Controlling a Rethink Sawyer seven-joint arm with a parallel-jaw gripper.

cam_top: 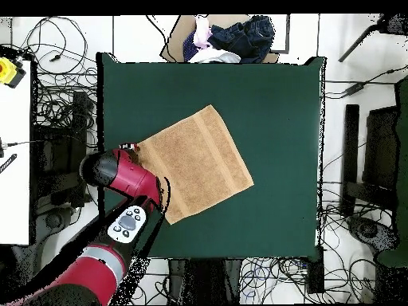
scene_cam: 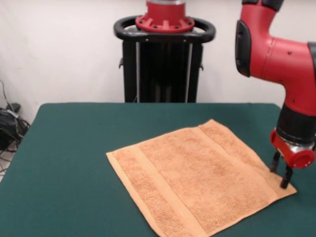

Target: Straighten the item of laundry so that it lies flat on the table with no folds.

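Orange-tan terry towel [scene_cam: 197,180] lies spread out on the dark green table [scene_cam: 59,163], turned diagonal like a diamond, no folds I can spot from the front view. Border bands run parallel near two opposite edges, one close to the camera-side left edge, one toward the far right edge. From overhead the towel [cam_top: 195,163] sits left of the table's middle, with plenty of bare green felt [cam_top: 279,119] on the other side. My gripper [scene_cam: 280,173] is down at the towel's right-hand corner in the front view, two dark fingers slightly parted, tips at or right on the cloth edge; I can't tell if any fabric is pinched between them. Red arm [scene_cam: 281,59] drops in from the upper right, black pedestal [scene_cam: 164,64] behind the table. Overhead, the arm [cam_top: 119,179] covers that corner so the fingers are hidden there. Cable tangle [cam_top: 56,103] and a pile of clothes [cam_top: 231,36] off the table edges.
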